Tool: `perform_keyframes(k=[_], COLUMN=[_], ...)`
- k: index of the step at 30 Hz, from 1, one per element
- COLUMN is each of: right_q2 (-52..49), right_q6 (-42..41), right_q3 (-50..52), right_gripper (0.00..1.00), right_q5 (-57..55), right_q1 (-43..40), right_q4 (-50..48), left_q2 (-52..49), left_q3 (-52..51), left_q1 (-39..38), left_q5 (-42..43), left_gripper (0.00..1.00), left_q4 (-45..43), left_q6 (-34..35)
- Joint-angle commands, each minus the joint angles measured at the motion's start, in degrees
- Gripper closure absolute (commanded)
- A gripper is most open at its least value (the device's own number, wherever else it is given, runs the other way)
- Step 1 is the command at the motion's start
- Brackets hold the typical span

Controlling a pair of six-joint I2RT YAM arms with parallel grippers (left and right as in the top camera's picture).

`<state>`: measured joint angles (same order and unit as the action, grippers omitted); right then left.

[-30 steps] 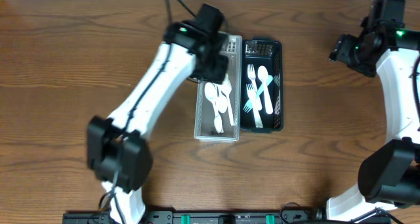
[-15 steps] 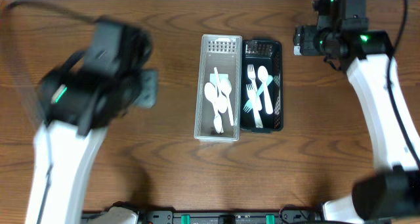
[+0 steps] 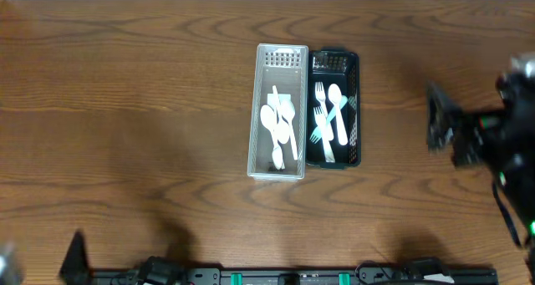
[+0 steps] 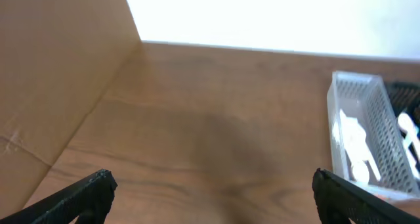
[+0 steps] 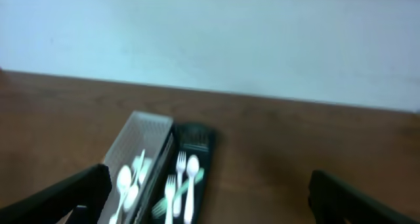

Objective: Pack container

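Note:
A white slotted container (image 3: 282, 59) lies mid-table with several white spoons (image 3: 280, 126) in it. Touching its right side is a black container (image 3: 333, 63) with white forks, a white spoon and a teal utensil (image 3: 328, 118). My left gripper (image 4: 213, 188) hangs open and empty over bare wood, well to the left of the white container (image 4: 348, 86). My right gripper (image 5: 210, 194) is open and empty too, above the table with both containers (image 5: 147, 129) ahead and to its left. In the overhead view the right arm (image 3: 481, 139) is a blur at the right edge.
A cardboard wall (image 4: 59, 73) stands along the left of the table in the left wrist view. A pale wall (image 5: 210, 40) runs behind the table's far edge. A dark part of the left arm (image 3: 73, 258) shows at the bottom left corner.
Both arms have swung away from the containers: the left from the white one down out of the overhead view, the right mostly upward. Both grippers have opened wider.

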<state>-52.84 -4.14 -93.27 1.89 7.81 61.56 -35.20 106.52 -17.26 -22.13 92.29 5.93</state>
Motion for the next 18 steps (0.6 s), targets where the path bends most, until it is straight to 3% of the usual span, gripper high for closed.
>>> perform_keyframes(k=[1, 18], right_q2=[1.5, 3.2], right_q6=[-2.1, -2.0], right_q3=[0.4, 0.4], right_gripper=[0.01, 0.01], right_q5=[-0.3, -0.3], right_q1=[0.5, 0.5], right_q4=[3.5, 9.0], left_q2=[4.0, 9.0], left_q3=[-0.5, -0.5], left_q1=[0.2, 0.2], left_q5=[-1.5, -1.5], left_gripper=[0.02, 0.02], left_q4=[4.5, 4.5], left_q6=[-0.2, -0.2])
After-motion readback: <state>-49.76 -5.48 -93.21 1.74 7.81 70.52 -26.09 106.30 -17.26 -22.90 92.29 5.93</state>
